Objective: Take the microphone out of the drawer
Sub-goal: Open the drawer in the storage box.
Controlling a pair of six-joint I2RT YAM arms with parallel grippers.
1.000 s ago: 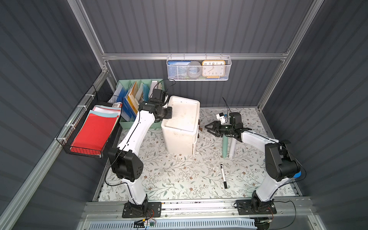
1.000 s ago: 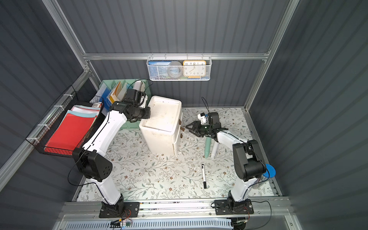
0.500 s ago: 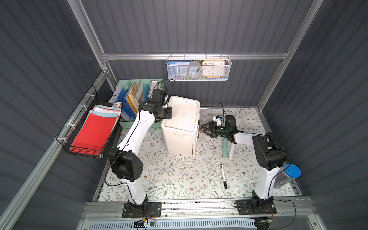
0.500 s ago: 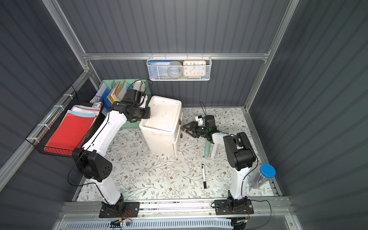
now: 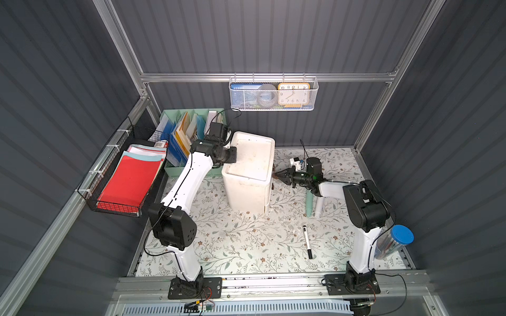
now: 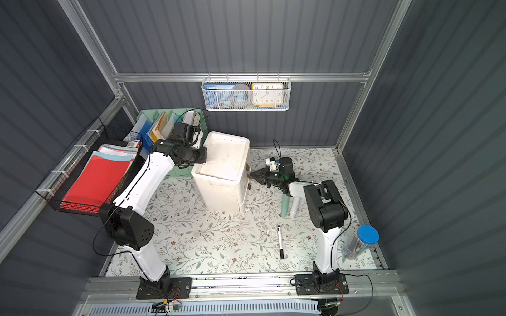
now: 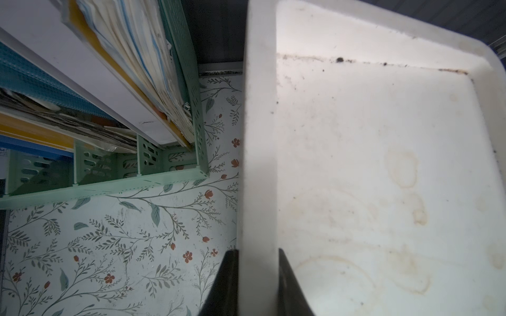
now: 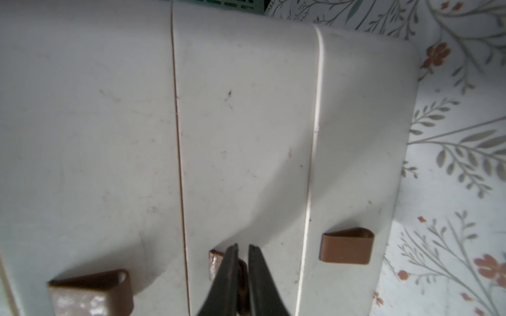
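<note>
The flowered table point(image 5: 241, 240) carries a white cabinet point(image 5: 250, 169) with three drawers. All three fronts sit flush, so every drawer is closed. The left arm reaches over from the side of the green file rack point(image 5: 191, 136). The left gripper point(image 7: 256, 253) is clamped on the raised rim of the cabinet's top, one finger outside and one inside. I judge that it is there to keep the cabinet from sliding.

The change is on the other side. One second ago the right gripper point(image 8: 243, 246) stood apart from the cabinet with its jaws spread. Now the arm has come forward and the jaws have closed on the brown handle point(image 8: 215, 264) of the middle drawer point(image 8: 246, 136). In the right wrist view the two black fingers pinch it with only a thin gap between them. The two other handles point(image 8: 346, 246) are free.

The microphone is not visible in any view. It is probably inside one of the closed drawers, but I cannot tell which.

So the grasp seems finished and the task itself is hardly begun. The next move would be a straight pull away from the cabinet front. The pinch on the handle is narrow, so it could slip. A small marker point(image 5: 307, 242) lies on the table, well apart from all this.
</note>
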